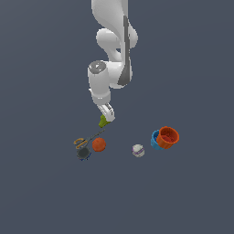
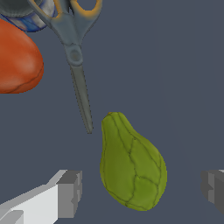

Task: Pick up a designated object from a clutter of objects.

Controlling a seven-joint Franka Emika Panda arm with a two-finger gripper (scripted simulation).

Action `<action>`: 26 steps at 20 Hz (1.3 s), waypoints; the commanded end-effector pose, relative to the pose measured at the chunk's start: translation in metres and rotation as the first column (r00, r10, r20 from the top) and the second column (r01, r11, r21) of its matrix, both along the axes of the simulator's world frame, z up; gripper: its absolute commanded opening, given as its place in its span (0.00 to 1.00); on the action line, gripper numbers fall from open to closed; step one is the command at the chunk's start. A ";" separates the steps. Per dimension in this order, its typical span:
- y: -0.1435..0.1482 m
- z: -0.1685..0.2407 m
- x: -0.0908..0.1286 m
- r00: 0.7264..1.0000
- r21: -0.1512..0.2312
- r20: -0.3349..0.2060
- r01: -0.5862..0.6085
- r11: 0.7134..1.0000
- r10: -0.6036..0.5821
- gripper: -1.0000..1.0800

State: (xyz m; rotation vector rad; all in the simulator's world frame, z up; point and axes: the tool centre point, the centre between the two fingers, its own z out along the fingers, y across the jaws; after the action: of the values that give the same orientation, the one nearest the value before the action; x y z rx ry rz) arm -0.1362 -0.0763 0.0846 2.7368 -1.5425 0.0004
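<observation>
Plain dark grey floor (image 1: 41,192), olive pear-like obj (image 2: 131,164) btwn open end effector (image 2: 142,190) fingers

The olive-green pear-like thing (image 2: 132,166) has a matt, lumpy skin creased with dark veins. The scissors (image 2: 75,52) show dull grey metal blades and orange plastic-looking handles. The orange ball (image 2: 17,61) looks smooth with a faint sheen.

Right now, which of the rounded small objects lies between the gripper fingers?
The olive-green pear-like object; the orange ball and white-purple ball lie away from the gripper.
</observation>
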 end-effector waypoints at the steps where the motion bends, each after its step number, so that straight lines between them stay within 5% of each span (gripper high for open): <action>1: 0.000 -0.007 -0.001 1.000 0.000 -0.001 0.001 1.000 -0.001 0.96; 16: 0.000 -0.044 -0.001 1.000 0.000 0.000 0.004 1.000 -0.004 0.96; 17: 0.000 -0.044 -0.001 1.000 0.000 0.000 0.004 1.000 -0.004 0.00; 26: 0.000 -0.044 -0.001 1.000 0.000 0.000 0.004 1.000 -0.004 0.00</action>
State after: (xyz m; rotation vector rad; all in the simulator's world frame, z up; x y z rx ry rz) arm -0.1366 -0.0759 0.0413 2.7346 -1.5478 0.0007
